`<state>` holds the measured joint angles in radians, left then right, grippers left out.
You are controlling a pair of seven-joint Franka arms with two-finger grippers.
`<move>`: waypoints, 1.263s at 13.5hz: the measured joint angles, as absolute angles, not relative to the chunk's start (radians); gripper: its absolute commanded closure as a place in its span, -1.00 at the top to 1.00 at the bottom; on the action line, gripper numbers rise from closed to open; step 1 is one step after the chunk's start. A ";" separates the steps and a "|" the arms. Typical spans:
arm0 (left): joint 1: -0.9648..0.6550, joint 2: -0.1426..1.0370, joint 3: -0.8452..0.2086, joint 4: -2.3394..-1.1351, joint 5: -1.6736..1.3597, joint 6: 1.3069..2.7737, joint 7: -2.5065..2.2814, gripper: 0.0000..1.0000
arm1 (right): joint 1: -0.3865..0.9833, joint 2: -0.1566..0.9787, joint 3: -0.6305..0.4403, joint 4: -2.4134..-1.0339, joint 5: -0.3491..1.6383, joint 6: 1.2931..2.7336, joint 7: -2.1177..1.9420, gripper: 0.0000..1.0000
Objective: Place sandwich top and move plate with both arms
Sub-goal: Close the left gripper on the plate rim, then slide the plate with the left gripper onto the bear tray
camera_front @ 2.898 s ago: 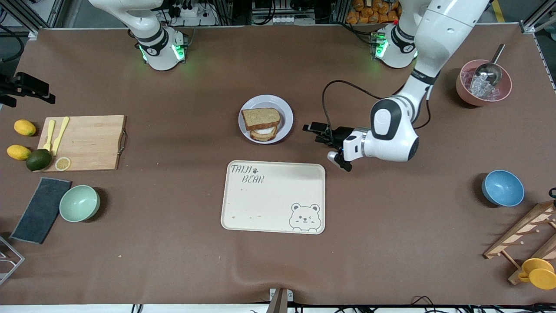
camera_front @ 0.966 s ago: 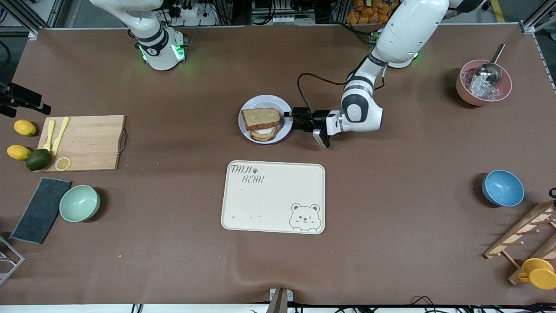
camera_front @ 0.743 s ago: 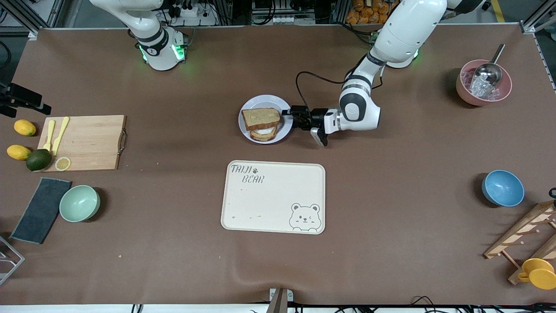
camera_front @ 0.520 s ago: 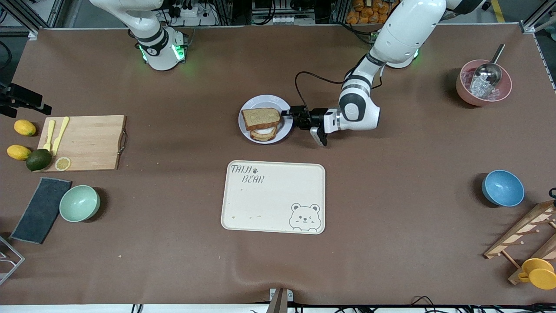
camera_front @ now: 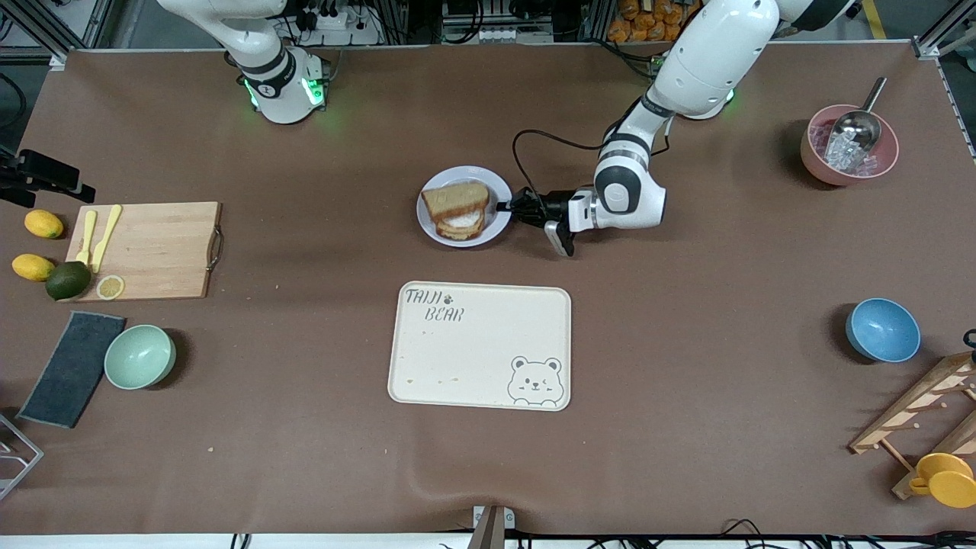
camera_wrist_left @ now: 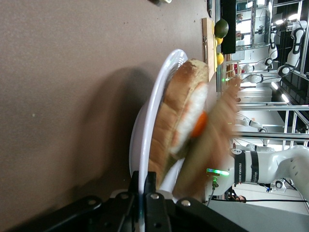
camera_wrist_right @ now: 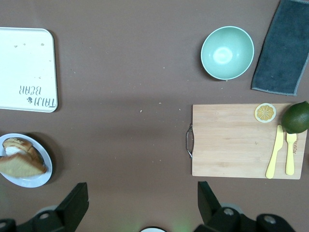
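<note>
Front view shows the plate [camera_front: 499, 221], small, round and pale, near the middle of the table, farther from the camera than the cream bear tray [camera_front: 480, 347]. On it sits the sandwich, with the sandwich top [camera_front: 456, 200], a brown wholegrain slice, lying over the egg-and-bread layers beneath, so placing the top looks done.

The left gripper [camera_front: 512, 207] is at the plate's rim on the side toward the left arm's end of the table. From the left wrist view, the plate's rim [camera_wrist_left: 145, 159] runs straight in between the black fingers [camera_wrist_left: 155, 212], and the jaws appear closed on the edge, one above and one below. The plate seems tipped up slightly at the gripped side, though the blur there makes this uncertain. The sandwich top [camera_wrist_left: 212, 140] leans a little off the stack in that view.

What matters for the coming move is that only one edge is held. The left arm reaches along the table's length to the plate, and the tray lies nearer the camera than the plate. The rim toward the right arm's end is free.

The right gripper [camera_wrist_right: 140, 205] waits high over the table's right-arm end, its fingers spread apart and holding nothing, looking down on a wooden cutting board [camera_wrist_right: 231, 140] and a green bowl [camera_wrist_right: 227, 52].
</note>
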<state>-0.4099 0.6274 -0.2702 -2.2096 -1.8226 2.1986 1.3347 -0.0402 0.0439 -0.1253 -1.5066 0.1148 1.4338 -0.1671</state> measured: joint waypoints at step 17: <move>-0.128 0.607 -0.469 -2.236 -1.977 2.174 1.337 -1.00 | -0.040 0.052 -0.126 -1.515 0.115 1.434 -0.167 1.00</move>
<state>-0.1282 0.6072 -0.4687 -2.2358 -1.9773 2.1742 1.3369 -0.0402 0.0517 -0.1257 -1.5146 0.1148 1.4338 -0.1671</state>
